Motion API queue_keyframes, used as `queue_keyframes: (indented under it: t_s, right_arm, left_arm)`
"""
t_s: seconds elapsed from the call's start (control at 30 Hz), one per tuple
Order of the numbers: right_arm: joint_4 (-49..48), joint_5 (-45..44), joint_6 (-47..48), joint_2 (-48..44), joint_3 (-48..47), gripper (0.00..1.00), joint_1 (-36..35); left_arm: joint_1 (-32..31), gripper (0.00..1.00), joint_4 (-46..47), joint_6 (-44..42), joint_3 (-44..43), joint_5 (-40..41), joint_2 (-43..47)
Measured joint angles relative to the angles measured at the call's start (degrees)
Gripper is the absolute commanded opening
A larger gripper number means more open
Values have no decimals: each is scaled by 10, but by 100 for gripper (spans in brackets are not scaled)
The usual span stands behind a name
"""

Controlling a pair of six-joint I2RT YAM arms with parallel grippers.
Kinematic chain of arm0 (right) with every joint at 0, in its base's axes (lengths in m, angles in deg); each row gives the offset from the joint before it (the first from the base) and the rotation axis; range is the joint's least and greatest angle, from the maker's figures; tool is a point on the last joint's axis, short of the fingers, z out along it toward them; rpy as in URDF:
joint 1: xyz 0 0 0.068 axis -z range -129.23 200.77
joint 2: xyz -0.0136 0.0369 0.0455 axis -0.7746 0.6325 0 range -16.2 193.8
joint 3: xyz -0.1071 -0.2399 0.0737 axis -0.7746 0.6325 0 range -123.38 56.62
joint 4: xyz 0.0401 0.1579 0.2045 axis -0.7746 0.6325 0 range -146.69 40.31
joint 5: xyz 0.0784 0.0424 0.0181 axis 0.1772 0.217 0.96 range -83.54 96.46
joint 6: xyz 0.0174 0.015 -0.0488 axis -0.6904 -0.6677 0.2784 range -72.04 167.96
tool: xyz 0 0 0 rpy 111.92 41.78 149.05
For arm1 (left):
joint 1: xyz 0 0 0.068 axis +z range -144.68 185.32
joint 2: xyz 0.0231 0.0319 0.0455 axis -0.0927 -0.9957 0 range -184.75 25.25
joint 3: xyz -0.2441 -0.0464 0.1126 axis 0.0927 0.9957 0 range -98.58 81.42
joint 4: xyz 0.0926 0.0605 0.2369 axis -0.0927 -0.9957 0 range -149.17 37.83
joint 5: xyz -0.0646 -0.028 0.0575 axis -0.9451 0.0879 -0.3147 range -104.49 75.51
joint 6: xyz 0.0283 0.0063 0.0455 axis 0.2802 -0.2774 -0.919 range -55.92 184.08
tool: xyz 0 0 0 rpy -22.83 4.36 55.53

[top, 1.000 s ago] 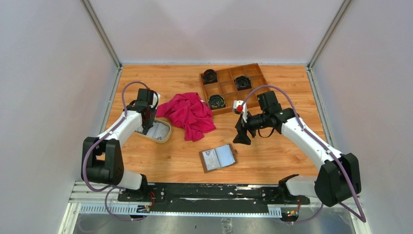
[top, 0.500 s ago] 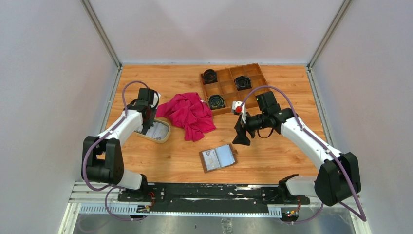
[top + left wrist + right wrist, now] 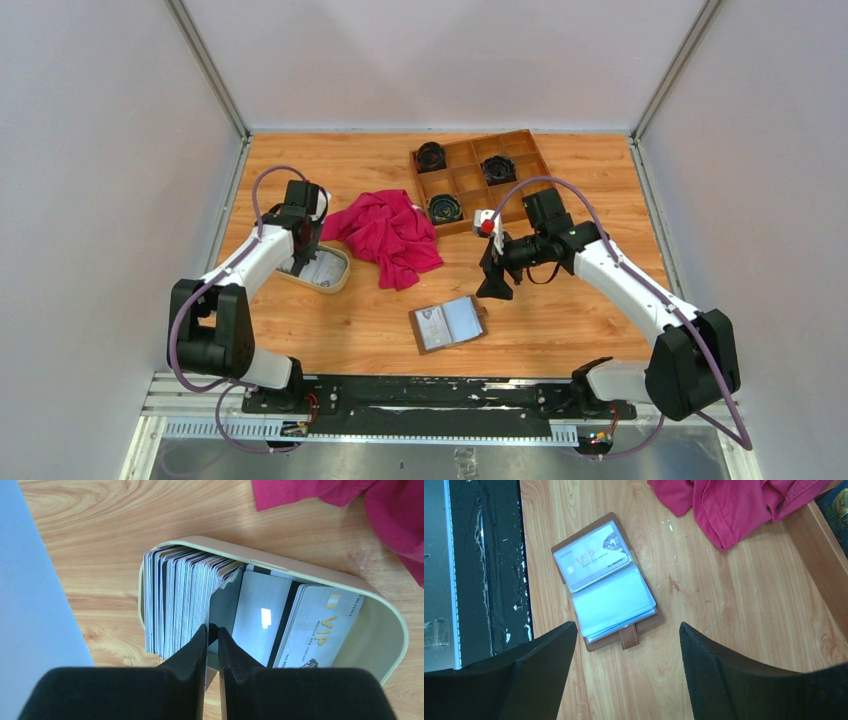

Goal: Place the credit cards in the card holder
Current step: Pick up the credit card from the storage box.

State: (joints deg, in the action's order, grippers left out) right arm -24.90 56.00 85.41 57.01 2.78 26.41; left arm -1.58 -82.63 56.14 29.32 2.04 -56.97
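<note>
Your left arm reaches forward along the left edge of the wooden table [image 3: 570,310], wrist bent down so the left gripper [image 3: 212,628] dips into the cream oval dish [image 3: 320,570]. Its black fingers [image 3: 192,650] stand almost together, pinching the lower edge of a dark grey card [image 3: 223,602] that leans out from the packed upright stack of white and grey credit cards [image 3: 172,597] filling the dish's left half. A silvery-white card [image 3: 322,625] lying flat in the right half reads "VIP", with a line ending "NEW CENTURY" under it; the finer print is too small to read.

Your right arm stretches toward the table's middle, forearm level and wrist pitched down. The right gripper [image 3: 628,627] hangs over bare table, behind and to the right of the brown leather card holder [image 3: 609,585], fingers spread wide and holding nothing. The holder lies open and flat near the front edge, snap tab out, one "VIP" card showing in its upper clear pocket.

A crumpled red cloth [image 3: 385,235] lies between the dish and the brown wooden compartment tray [image 3: 470,182].
</note>
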Motion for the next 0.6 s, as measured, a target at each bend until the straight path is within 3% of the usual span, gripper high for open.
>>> queue_keyframes:
  t_s: [0.6]
  right_arm:
    - [5,0,2,3,0,79,-4]
  left_arm:
    - [0,9,-14,11,-3,-24,18]
